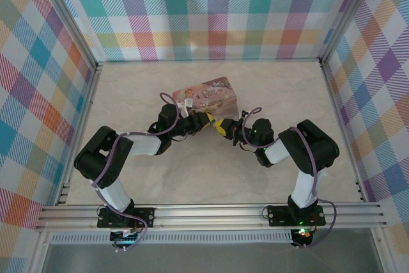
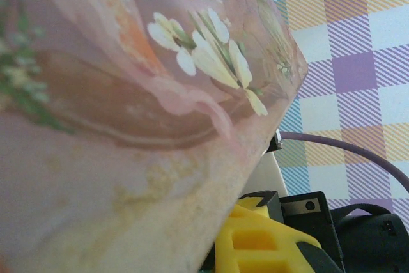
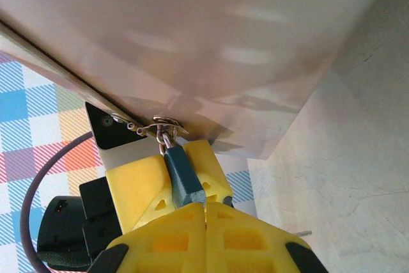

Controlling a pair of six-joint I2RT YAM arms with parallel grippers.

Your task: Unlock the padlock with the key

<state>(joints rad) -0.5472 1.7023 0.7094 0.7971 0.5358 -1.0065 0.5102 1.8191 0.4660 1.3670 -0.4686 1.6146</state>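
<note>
Hidden: lower end of padlock (image 3: 182, 180) behind tips of right gripper (image 3: 204, 214); tin (image 3: 255, 43) blurred, cropped.
Padlock: on ring (image 3: 165, 123) at tin's edge; long axis runs ring to right gripper.
Left gripper (image 3: 174, 171): clamped on padlock.
Right gripper: fingers together.

The tin (image 1: 208, 96) lies near the middle of the tabletop (image 1: 287, 171), a little toward its far edge. The two grippers meet just before the tin's near side, the left gripper (image 1: 208, 121) on the left and the right gripper (image 1: 223, 130) on the right. In the right wrist view the padlock (image 3: 182, 180) hangs on a metal ring at the tin's edge, between the left gripper's two fingers (image 3: 144, 187), and the right gripper's fingertips (image 3: 172, 241) touch the padlock's end farthest from the tin.
</note>
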